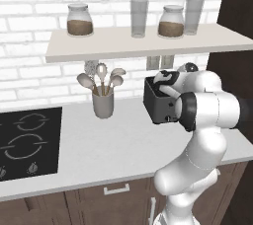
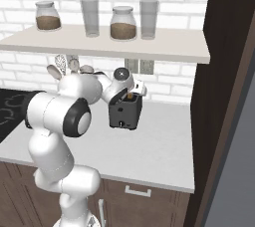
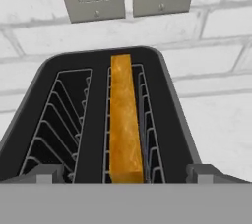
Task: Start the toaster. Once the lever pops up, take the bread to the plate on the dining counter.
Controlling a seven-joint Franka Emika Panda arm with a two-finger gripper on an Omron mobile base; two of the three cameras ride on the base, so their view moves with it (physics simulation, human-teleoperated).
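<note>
Item — toaster [image 3: 98, 120]: near the back edge of the surface [image 1: 123, 145], directly under me.
Item — bread [image 3: 125, 125]: upright in one slot.
My jaws: spread wide, empty.
Risk — tips may catch the slot wires, or pinch the crust off-centre.

A grey utensil cup [image 1: 103, 101] stands beside the black hob [image 1: 28, 140], under a shelf [image 1: 148, 41] of jars.

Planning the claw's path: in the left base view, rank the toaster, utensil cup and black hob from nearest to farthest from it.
1. Toaster, directly under the claw.
2. Utensil cup, left of it on the worktop.
3. Black hob, at the far left edge.
</note>
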